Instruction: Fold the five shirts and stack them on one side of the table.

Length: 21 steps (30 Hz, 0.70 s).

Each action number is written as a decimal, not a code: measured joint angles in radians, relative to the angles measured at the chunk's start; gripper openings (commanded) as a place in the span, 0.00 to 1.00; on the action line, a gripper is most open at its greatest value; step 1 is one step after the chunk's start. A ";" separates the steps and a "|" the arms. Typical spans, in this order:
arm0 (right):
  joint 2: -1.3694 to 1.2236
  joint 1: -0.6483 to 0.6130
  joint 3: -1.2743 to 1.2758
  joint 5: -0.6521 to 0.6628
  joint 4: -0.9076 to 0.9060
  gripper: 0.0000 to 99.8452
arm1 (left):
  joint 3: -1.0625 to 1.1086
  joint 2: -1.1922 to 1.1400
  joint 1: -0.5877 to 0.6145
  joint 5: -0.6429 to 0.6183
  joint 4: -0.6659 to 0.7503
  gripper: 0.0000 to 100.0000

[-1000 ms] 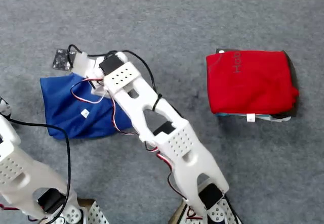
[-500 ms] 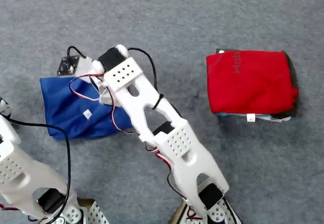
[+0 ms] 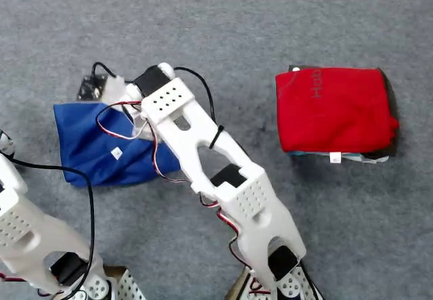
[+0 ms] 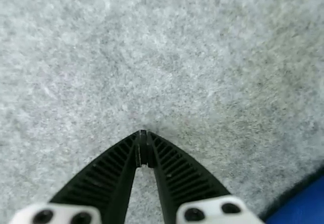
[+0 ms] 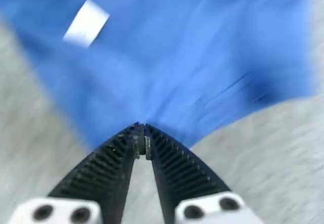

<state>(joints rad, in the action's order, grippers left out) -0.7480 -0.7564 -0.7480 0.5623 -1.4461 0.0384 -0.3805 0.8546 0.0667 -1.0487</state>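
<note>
Jaws on my right gripper (image 5: 141, 133) are pressed together on nothing, with the blue shirt (image 5: 167, 57) just past their tips. I should open wide, lower over its near edge and pinch every layer, though blur hides how many. My left gripper (image 4: 142, 135), also closed, idles over bare table (image 4: 152, 42).

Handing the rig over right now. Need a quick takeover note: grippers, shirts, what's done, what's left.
Left gripper: shut, empty, over bare table.
Right gripper: shut, nothing between the fingers, over the blue shirt near its edge.
Red shirt: folded, tops the stack on the table's other side; layers beneath show only as edges, count unclear.
Done: stack built; blue shirt looks folded.
Left: probably move the blue shirt onto the stack.
</note>
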 measured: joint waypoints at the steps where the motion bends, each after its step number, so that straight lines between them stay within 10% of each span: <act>1: -0.011 0.000 0.000 0.000 0.063 0.00 | 0.000 0.000 0.000 0.000 0.000 0.02; 9: -0.153 0.000 -0.008 0.000 0.232 0.00 | 0.000 0.000 0.000 0.000 0.000 0.02; 21: -0.161 0.000 -0.269 0.000 -0.302 0.00 | 0.000 0.000 0.000 0.000 0.000 0.02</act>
<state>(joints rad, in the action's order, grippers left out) -0.9091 -0.7564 -1.0165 0.5623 -1.7484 0.0384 -0.3805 0.8546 0.0667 -1.0487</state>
